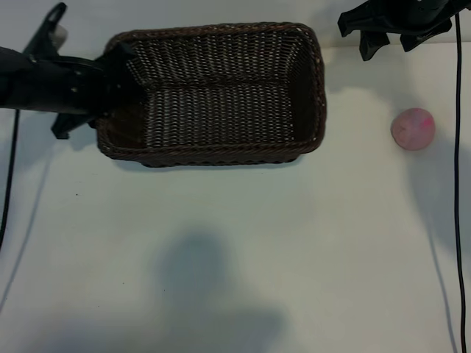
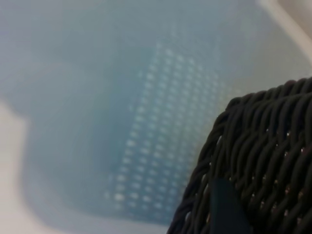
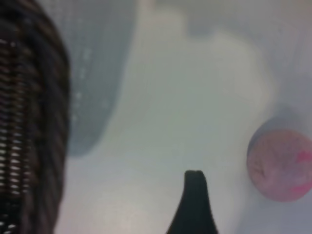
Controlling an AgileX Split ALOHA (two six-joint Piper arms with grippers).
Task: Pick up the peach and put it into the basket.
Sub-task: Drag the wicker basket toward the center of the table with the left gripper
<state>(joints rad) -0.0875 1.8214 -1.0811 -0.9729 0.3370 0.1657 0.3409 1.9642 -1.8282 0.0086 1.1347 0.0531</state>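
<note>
Peach [image 1: 413,129] sitting alone on the white tabletop [image 1: 235,243] at the right edge of the exterior view, about a third of the way down. Bare tabletop all around it, nothing touching. Well apart from the basket [image 1: 213,154], with a clear strip of tabletop between the two. Same peach [image 3: 280,165] in the right wrist view, sitting in its own soft shadow, basket wall [image 3: 29,122] far across that frame.

Basket taking up the upper middle of the exterior view, long side running left to right, inside looking bare. Big open stretch of tabletop below it, just shadows there. Thin black cable [image 1: 458,184] hanging down the right edge, passing just right of the peach.

Right gripper [image 1: 390,45] up in the upper right corner, above the peach and off the basket's upper right corner. Fingers spread wide apart, nothing between them, touching nothing. One dark fingertip [image 3: 194,195] poking into the right wrist view, clear of the peach.

Left gripper [image 1: 110,92] coming in from the left edge, right up against the basket's short left wall, around the rim. Roughly half open; can't tell from these shots whether that's an actual pinch on the wicker or just hovering at it. Left wrist view mostly pale tabletop, basket corner [image 2: 263,161] close up in the lower right, with a dark finger [image 2: 226,209] right against the weave.
</note>
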